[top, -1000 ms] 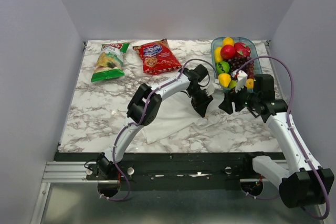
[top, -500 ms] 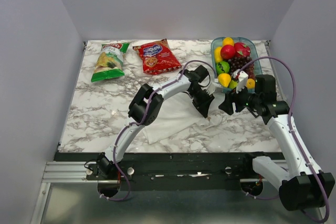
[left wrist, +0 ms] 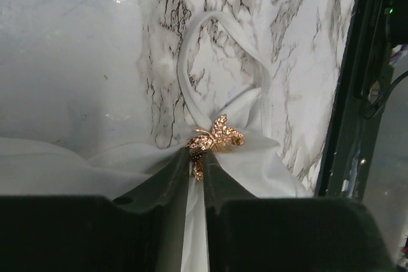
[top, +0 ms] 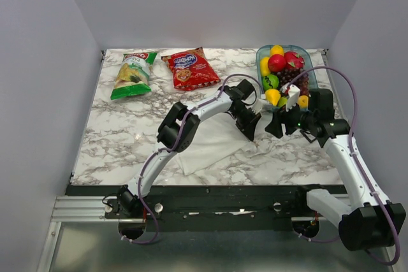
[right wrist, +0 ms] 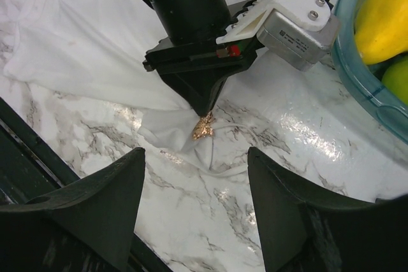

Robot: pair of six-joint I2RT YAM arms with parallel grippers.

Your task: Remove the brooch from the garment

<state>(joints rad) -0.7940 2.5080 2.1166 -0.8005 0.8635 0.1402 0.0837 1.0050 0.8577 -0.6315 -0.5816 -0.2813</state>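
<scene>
While our left pincer (left wrist: 195, 160) sits nearly together at the gold brooch (left wrist: 215, 139), mid-frame on the cloth (left wrist: 255, 157), we cannot tell what it grips; it may pull cloth. Our right pincer (right wrist: 196, 154) hangs apart.

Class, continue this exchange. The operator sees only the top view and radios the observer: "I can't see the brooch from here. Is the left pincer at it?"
Observer: Yes. On the left wrist view the left pincer has its tips at the gold brooch.
Operator: Is it gripped?
Observer: Unclear. The jaws stand narrow, with white cloth bunched between them.
Operator: And the right pincer?
Observer: The right pincer is open, holding nothing, facing the brooch.
</scene>
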